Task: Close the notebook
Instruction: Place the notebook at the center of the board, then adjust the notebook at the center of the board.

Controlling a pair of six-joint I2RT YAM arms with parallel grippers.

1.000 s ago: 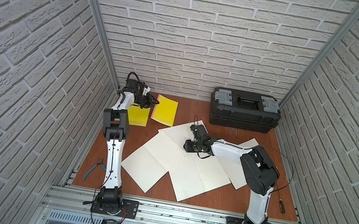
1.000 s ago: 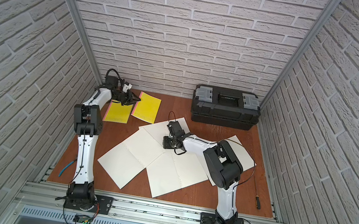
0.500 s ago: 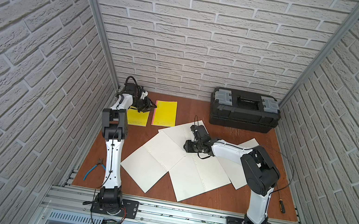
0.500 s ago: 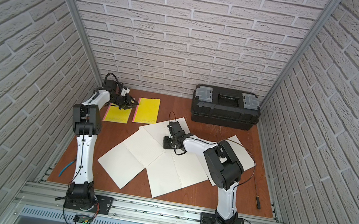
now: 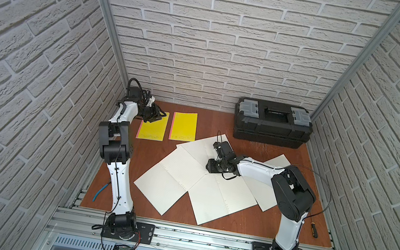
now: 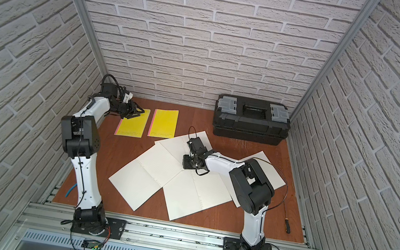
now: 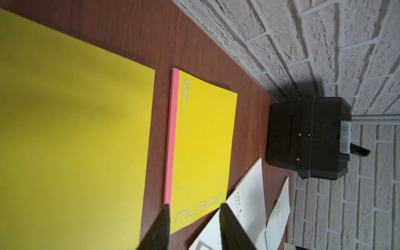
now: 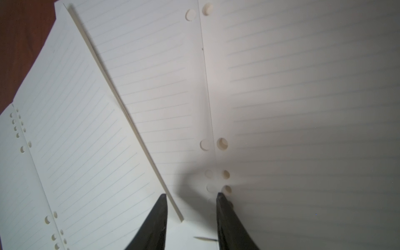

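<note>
yellow notebook (image 7: 203,140) | closed, pink spine | printed "nusign", "A5 40"

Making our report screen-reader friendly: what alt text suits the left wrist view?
A pink-spined yellow notebook lies closed on the brown table, seen past the open left gripper; a second yellow notebook, punched white sheets and a black toolbox flank it.
</note>
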